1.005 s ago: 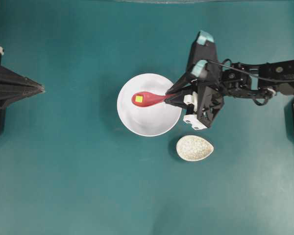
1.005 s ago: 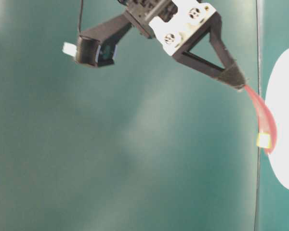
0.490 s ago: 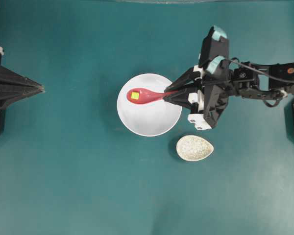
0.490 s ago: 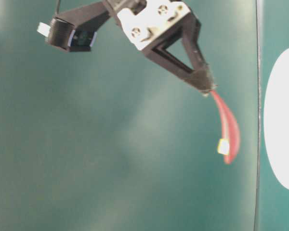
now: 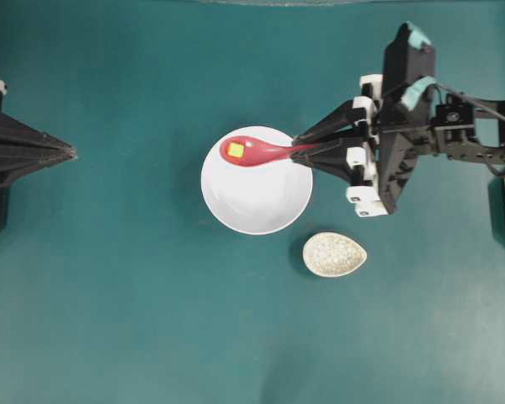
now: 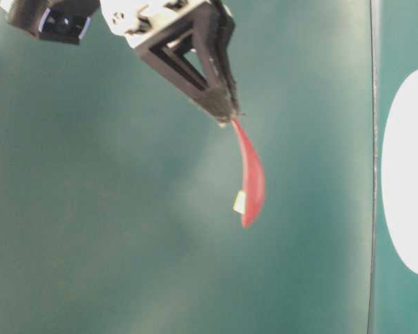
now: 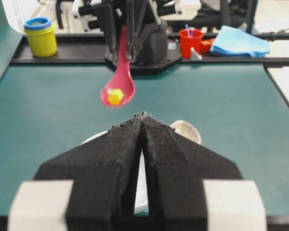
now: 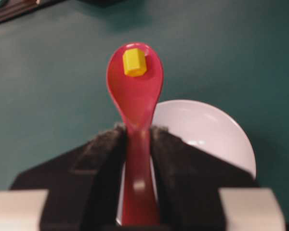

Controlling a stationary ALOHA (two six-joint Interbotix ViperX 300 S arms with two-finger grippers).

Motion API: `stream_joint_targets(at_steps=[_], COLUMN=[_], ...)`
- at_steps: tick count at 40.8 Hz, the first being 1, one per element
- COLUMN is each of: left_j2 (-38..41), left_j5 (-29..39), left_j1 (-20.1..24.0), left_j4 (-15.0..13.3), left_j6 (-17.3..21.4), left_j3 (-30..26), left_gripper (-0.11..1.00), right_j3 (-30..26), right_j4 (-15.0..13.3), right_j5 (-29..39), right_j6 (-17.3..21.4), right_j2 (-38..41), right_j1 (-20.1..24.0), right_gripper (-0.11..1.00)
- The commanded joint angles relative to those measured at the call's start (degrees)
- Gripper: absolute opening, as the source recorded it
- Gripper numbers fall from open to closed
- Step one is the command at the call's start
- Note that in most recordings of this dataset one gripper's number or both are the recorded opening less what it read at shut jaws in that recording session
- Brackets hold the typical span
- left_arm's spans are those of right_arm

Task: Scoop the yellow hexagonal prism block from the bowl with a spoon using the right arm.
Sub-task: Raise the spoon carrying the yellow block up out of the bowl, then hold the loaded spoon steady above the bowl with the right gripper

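The right gripper (image 8: 137,144) pinches the spoon (image 8: 135,96) by its handle, which runs straight out from the jaws, with the block (image 8: 134,62) in the scoop at the far tip, lifted above the bowl (image 5: 257,189). The left gripper (image 7: 142,130), pressed together, idles at the table's left edge

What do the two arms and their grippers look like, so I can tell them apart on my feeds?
The right arm is black with white brackets, teal-taped parts and a thin black cable; its right gripper has pointed black fingers. The left gripper is a plain black wedge with white brackets and no teal.
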Motion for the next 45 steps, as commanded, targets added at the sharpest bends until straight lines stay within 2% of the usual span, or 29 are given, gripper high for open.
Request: stream_joint_targets(at_steps=[1,45], left_j2=[0.44,0.53], left_j5=[-0.70,-0.35], left_j1=[0.09,0.09], left_j4=[0.09,0.09], left_j6=[-0.09,-1.05], left_j3=[-1.76,-1.67], left_gripper=[0.00,0.00], right_j3=[-0.26,0.18], right_j4=[-0.18,-0.18], right_j5=[-0.35,-0.79], right_j6=[-0.09,0.00], right_j2=[-2.46,-4.31], right_j1=[0.18,0.18], right_gripper=[0.25,0.25])
